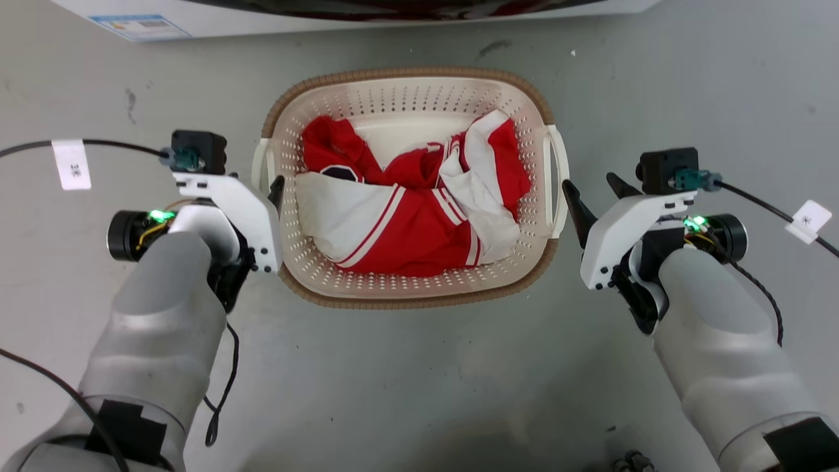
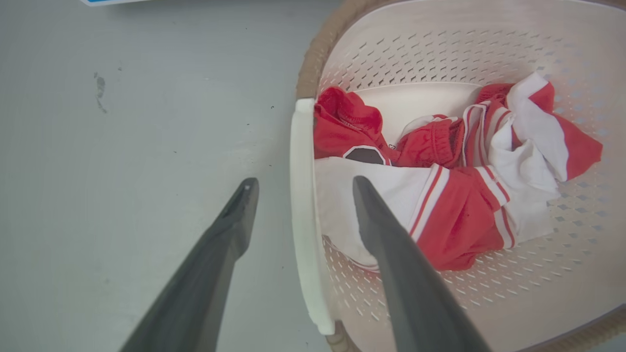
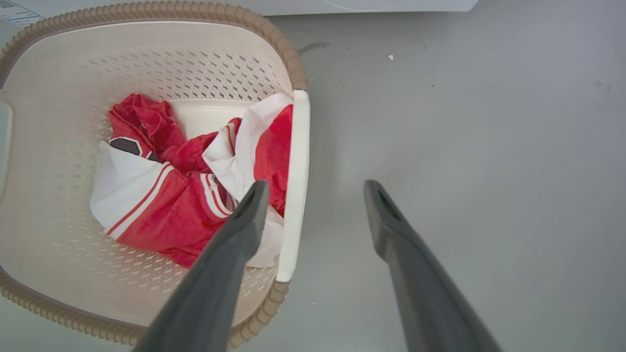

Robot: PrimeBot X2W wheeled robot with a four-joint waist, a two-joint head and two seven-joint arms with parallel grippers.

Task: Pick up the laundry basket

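The laundry basket point(image 1: 406, 73) stands on the grey floor between my two arms, cream and perforated, with a brown woven rim. A red and white garment point(image 1: 419, 216) lies crumpled inside. My left gripper point(image 1: 275, 191) is open at the basket's left side. In the left wrist view, the left gripper point(image 2: 304, 182) has the white left handle point(image 2: 301, 205) in its gap, one finger over the floor and one over the garment. My right gripper point(image 1: 591, 183) is open beside the right handle point(image 1: 557, 180). Likewise the right gripper point(image 3: 317, 185) straddles the right handle point(image 3: 297, 176).
The white washing machine point(image 1: 314, 19) stands just beyond the basket, with a blue label point(image 1: 137, 27) on its front. Black cables point(image 1: 98, 143) trail from both wrists. Bare grey floor point(image 1: 419, 380) stretches around the basket.
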